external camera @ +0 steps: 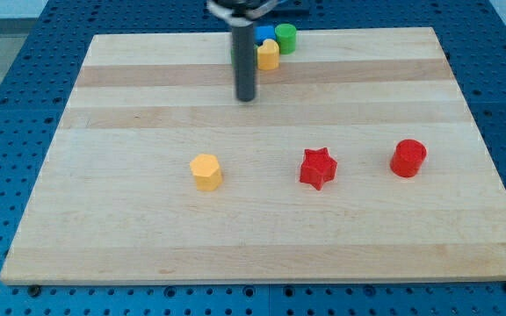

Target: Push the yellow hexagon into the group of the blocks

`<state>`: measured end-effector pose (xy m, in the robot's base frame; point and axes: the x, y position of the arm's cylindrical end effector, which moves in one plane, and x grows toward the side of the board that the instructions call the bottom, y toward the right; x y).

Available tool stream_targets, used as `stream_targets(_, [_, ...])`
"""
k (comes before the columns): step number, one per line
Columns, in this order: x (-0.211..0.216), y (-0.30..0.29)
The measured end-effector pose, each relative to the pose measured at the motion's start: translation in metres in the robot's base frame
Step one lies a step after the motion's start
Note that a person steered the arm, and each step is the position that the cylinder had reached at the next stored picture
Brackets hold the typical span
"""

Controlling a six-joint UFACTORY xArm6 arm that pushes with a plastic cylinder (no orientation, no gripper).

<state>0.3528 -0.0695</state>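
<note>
The yellow hexagon (206, 171) sits alone on the wooden board (148, 228), left of centre and toward the view's bottom. My tip (247, 97) rests on the board well above it and a little to its right. A group of blocks stands at the view's top centre: a second yellow block (269, 54), a green cylinder (285, 38) and a blue block (263, 34) partly hidden behind the rod. My tip is just below and left of this group, touching no block.
A red star (318, 168) lies right of the yellow hexagon, and a red cylinder (408, 158) further right. The board lies on a blue perforated table (7, 132).
</note>
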Motion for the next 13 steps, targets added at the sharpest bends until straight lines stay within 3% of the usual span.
stream_targets(1, [0.017,-0.094])
stream_targets(2, [0.092,-0.137])
stream_targets(3, [0.164,-0.131])
stream_targets(4, [0.191,-0.075])
stream_targets(5, [0.178,-0.012])
stream_targets(7, [0.100,0.055])
stream_targets(9, [0.186,0.045])
stream_targets(10, [0.193,-0.004])
stream_targets(11, [0.135,-0.016])
stream_targets(12, [0.073,0.043])
stream_targets(13, [0.050,0.087])
